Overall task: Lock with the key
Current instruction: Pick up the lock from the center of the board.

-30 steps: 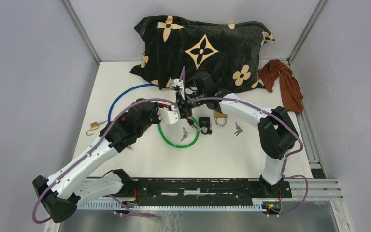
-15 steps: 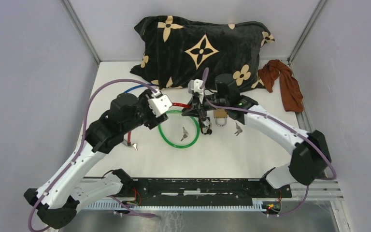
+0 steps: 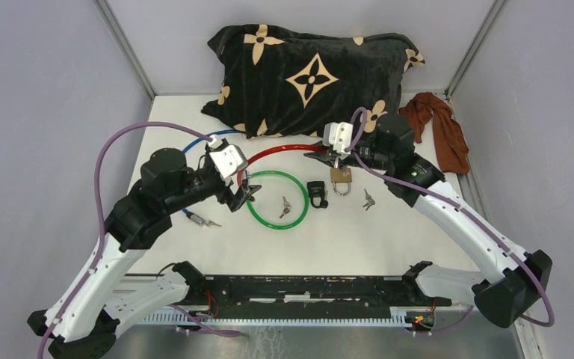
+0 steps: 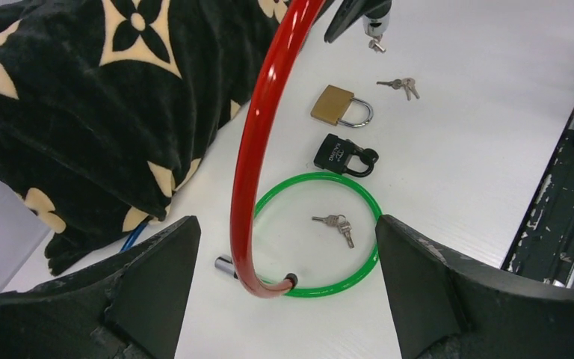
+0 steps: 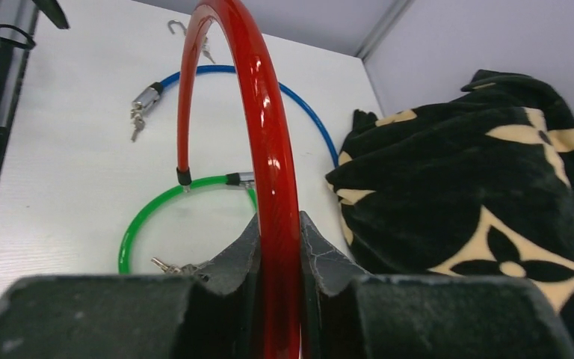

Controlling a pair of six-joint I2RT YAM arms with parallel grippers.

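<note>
**A:** Where is the red cable?

**B:** It is pinched tight in the right claw. It arches away toward nine o'clock, and its far end is down at the green ring.

**A:** And the left claw?

**B:** It is spread wide and holds nothing, at the ring's nine o'clock.

**A:** Keys?

**B:** One set of keys lies inside the ring. Another lies at four o'clock of the brass padlock.

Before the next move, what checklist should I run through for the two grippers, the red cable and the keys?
1. Right gripper shut on red cable: ok.
2. Left gripper open, holding nothing: ok.
3. Key in a gripper: not ok; keys lie inside green loop.
4. Red cable locked: cannot tell; its ends are not clearly shown.
</note>
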